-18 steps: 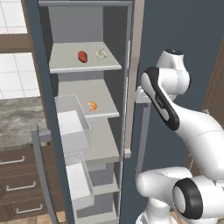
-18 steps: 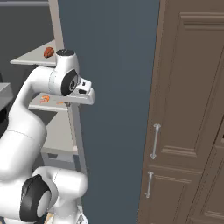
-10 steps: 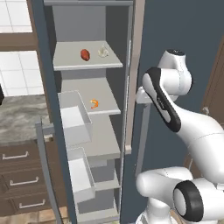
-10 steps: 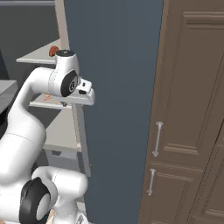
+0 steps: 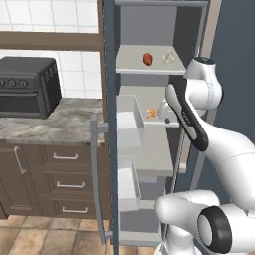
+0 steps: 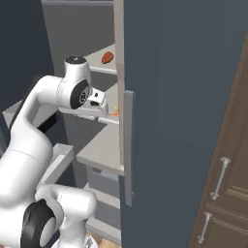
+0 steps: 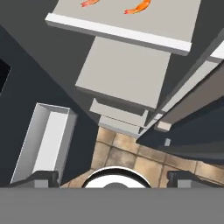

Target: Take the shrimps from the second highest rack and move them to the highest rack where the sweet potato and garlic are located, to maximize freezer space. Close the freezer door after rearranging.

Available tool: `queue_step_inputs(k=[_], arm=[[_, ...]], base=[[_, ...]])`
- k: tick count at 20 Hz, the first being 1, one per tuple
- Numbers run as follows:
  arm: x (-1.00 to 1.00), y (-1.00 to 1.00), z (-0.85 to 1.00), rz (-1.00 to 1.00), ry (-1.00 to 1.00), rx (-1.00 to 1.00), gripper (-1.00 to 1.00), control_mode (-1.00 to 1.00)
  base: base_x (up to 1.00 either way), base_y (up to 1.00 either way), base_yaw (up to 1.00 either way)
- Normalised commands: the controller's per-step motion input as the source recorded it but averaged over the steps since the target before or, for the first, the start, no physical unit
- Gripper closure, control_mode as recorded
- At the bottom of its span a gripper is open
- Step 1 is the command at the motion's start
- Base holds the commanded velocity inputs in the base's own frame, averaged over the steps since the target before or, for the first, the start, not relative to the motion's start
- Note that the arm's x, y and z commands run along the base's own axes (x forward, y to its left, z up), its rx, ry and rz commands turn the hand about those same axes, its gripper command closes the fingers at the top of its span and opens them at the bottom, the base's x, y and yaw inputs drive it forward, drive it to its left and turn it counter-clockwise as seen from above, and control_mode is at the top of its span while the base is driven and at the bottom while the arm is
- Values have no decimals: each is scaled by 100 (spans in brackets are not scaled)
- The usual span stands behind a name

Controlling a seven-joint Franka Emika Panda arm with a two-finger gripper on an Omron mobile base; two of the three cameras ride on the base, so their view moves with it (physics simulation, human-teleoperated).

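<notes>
Two orange shrimps (image 7: 138, 7) lie on the second highest rack (image 7: 118, 33), at the top of the hand view; they also show as an orange spot, the shrimps (image 5: 151, 112) and shrimps (image 6: 115, 112). On the highest rack (image 5: 134, 66) sit the reddish sweet potato (image 5: 148, 59) and the pale garlic (image 5: 168, 57). My gripper (image 5: 166, 113) hangs at the front edge of the shrimp rack, pointing down past it. The gripper (image 7: 113, 179) is open, its fingertips (image 7: 41, 178) wide apart and holding nothing.
The freezer door (image 6: 193, 97) stands open at the left, its handle (image 6: 128, 145) far from my arm. White bins (image 5: 130, 122) hang on the left side. A black toaster oven (image 5: 29, 85) stands on the stone counter (image 5: 55, 124). Lower racks and tiled floor lie below the hand.
The base has driven, so both base pictures have shifted and the counter with the oven has come into view. The arm's pose looks unchanged; shrimps still lie on their rack.
</notes>
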Motion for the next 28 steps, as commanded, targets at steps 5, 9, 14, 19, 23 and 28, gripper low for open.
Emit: queue_step_inputs(k=[5, 9, 14, 19, 23, 28], arm=[[0, 0, 0, 0, 0, 0, -100, 100], [0, 0, 0, 0, 0, 0, -100, 100], [0, 0, 0, 0, 0, 0, -100, 100], [0, 0, 0, 0, 0, 0, -100, 100], [0, 0, 0, 0, 0, 0, -100, 100], [0, 0, 0, 0, 0, 0, -100, 100]], base=[[1, 24, 16], [12, 21, 6], [13, 29, 9], [-4, -25, 5], [-2, -53, 8], [23, -30, 14]])
